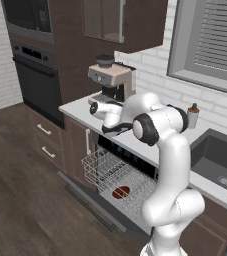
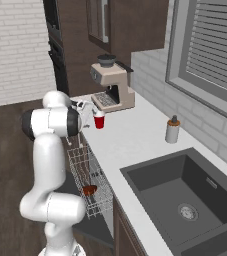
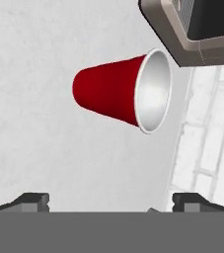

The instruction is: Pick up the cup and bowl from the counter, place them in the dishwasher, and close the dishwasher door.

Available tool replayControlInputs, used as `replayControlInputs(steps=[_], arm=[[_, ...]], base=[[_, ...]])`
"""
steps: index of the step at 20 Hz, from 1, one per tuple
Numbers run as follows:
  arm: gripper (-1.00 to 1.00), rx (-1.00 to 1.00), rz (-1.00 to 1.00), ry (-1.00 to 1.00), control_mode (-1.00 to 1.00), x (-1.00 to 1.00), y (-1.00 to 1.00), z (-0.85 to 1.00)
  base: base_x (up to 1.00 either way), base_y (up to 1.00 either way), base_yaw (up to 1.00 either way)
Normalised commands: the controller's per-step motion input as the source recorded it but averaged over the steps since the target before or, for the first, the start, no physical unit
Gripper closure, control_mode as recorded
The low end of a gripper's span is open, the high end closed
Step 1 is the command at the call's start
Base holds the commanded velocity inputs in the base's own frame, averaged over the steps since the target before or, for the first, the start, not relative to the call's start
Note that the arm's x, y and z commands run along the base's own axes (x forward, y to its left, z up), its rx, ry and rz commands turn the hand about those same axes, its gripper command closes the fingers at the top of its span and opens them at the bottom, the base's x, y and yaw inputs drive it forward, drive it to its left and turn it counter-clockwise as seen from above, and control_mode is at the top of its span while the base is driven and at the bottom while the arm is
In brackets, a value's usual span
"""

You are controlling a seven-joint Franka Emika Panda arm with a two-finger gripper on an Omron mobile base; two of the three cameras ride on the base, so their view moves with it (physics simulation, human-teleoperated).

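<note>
The red cup [image 2: 99,120] stands upright on the white counter [image 2: 130,145], just in front of the coffee machine. In the hand view the cup [image 3: 111,94] lies straight ahead, its white inside turned to the right. My gripper [image 3: 113,202] is open, a short way from the cup, with nothing between its fingers [image 3: 34,200]. From the right base view the gripper [image 2: 91,111] hovers just left of the cup, above the counter edge. The reddish-brown bowl [image 1: 120,192] rests in the pulled-out wire rack [image 1: 97,167] of the dishwasher. The dishwasher door [image 1: 87,200] hangs fully down.
A beige coffee machine [image 2: 112,85] stands right behind the cup. A grey soap bottle [image 2: 172,130] sits near the wall, and the dark sink [image 2: 205,170] lies to the right. The black wall oven [image 1: 35,75] is at the far left.
</note>
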Motion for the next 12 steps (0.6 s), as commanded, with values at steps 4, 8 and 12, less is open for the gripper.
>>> replayControlInputs(steps=[4, 8, 12], arm=[[-1.0, -0.02, 0.03, 0.0, -1.0, 0.17, 0.0, -0.02], [-1.0, -0.02, 0.02, 0.0, -1.0, 0.24, 0.0, 0.0], [-1.0, -0.01, 0.02, 0.0, -1.0, 0.21, 0.0, -0.01]], base=[[0.0, 0.0, 0.0], [0.0, 0.0, 0.0], [0.0, 0.0, 0.0]])
